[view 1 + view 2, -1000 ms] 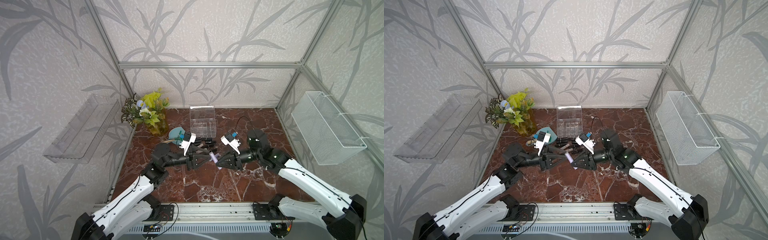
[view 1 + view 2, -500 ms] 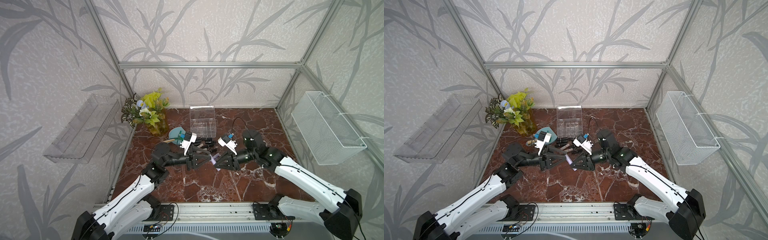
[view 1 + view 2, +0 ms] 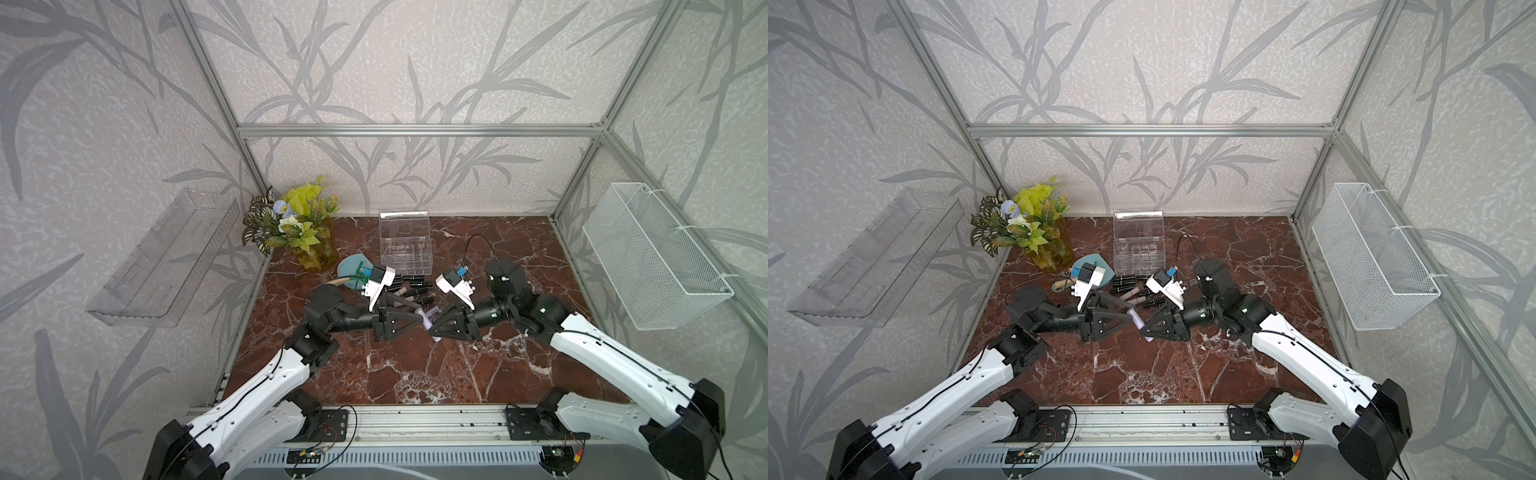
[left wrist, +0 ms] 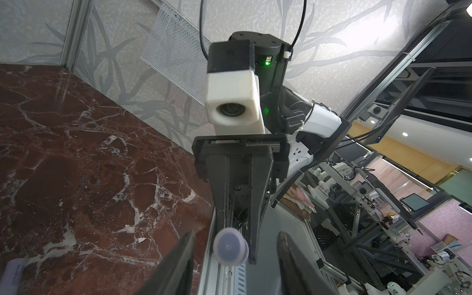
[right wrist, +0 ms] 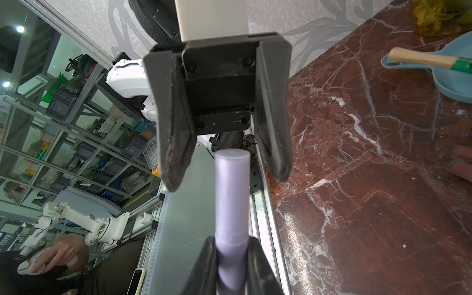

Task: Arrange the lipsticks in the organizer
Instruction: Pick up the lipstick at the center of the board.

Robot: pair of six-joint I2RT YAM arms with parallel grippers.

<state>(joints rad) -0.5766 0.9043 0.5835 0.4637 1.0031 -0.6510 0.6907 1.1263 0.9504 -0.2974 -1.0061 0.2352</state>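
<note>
The right hand is clamped on the lower part of the lavender lipstick. The tube's free end reaches ahead of its fingertips into the gap of the left hand, which is half spread and not touching the tube. This looks like a hand-over, so the left should close squarely on that end before the right lets go. Beyond both hands the other lipsticks lie on the table, and past them stands the organizer, lid up.
</note>
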